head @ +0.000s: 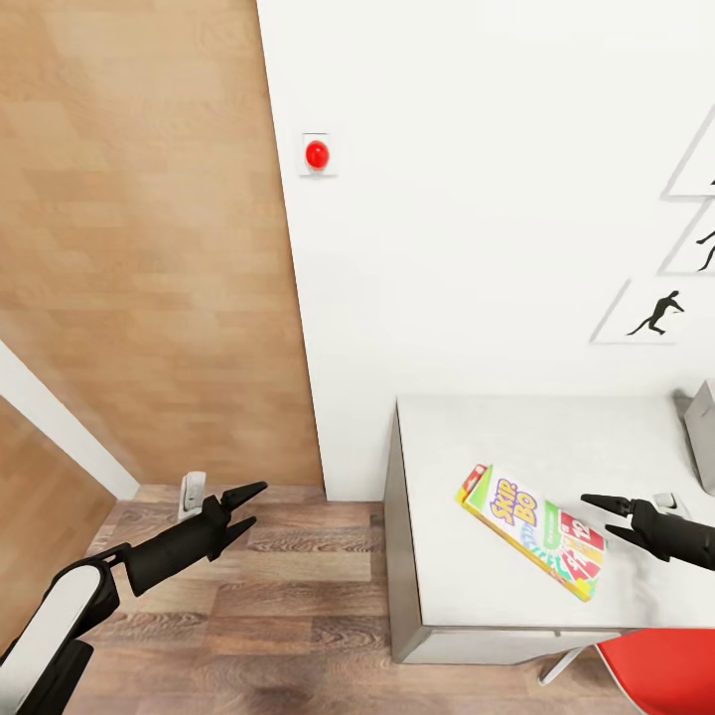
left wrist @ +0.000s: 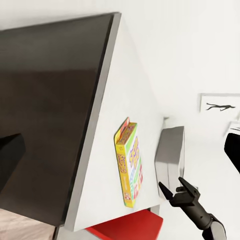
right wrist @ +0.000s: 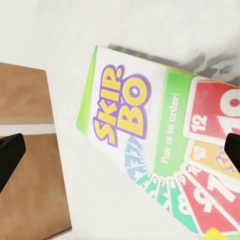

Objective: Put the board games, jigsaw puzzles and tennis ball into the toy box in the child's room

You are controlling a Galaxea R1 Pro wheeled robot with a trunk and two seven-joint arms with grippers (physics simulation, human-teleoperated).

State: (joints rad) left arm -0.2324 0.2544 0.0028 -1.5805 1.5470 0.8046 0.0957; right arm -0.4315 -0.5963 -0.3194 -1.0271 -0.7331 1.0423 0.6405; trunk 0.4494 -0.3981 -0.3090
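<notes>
A Skip-Bo board game box lies flat on the white table, near its front edge. My right gripper hovers open just right of the box, pointing at it, with nothing between its fingers. Through the right wrist view the box lid sits between my two spread fingertips. My left gripper is open and empty over the wooden floor, well left of the table. A grey toy box stands at the table's right edge, cut off by the frame; the left wrist view shows it beyond the game box.
A white wall rises behind the table, carrying a red button and framed runner pictures. A red chair is tucked at the table's front right. A wood-panelled wall and floor lie to the left.
</notes>
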